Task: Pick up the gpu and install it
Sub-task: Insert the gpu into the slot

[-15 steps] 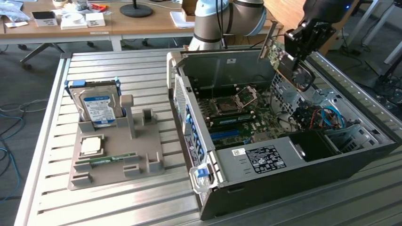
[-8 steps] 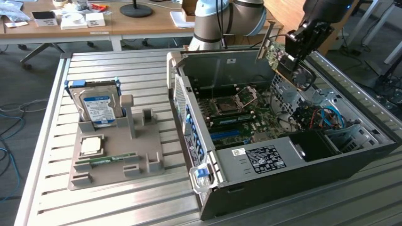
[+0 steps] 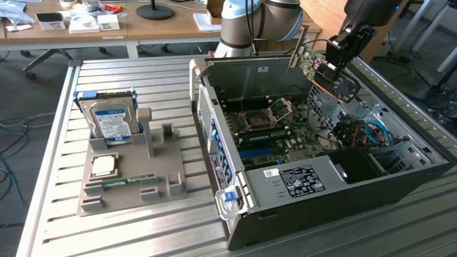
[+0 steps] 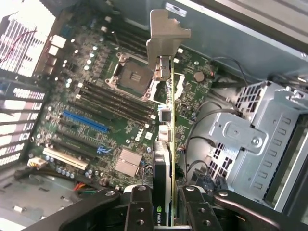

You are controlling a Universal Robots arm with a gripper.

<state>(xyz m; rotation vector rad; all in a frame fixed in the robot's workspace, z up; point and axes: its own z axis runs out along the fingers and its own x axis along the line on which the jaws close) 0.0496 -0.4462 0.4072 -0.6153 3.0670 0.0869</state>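
My gripper [image 3: 341, 53] is shut on the gpu [image 3: 322, 68], a thin dark card with a pale metal bracket strip [image 3: 294, 52] along one end. It hangs tilted over the far right part of the open computer case [image 3: 335, 187], above the motherboard [image 3: 275, 131] and apart from it. In the wrist view the gpu [image 4: 168, 144] appears edge-on between the two fingers [image 4: 139, 211], its bracket [image 4: 163, 38] pointing away from the camera. Beneath it lie the motherboard's blue slot [image 4: 84, 122] and the empty processor socket [image 4: 132, 77].
A silver drive cage [image 4: 250, 139] and loose cables [image 3: 371, 134] sit inside the case close to the card. On the slatted metal table [image 3: 128, 69], a grey fixture [image 3: 136, 179] holds a blue-labelled hard drive [image 3: 111, 120], a processor chip [image 3: 104, 166] and a green memory stick [image 3: 128, 182].
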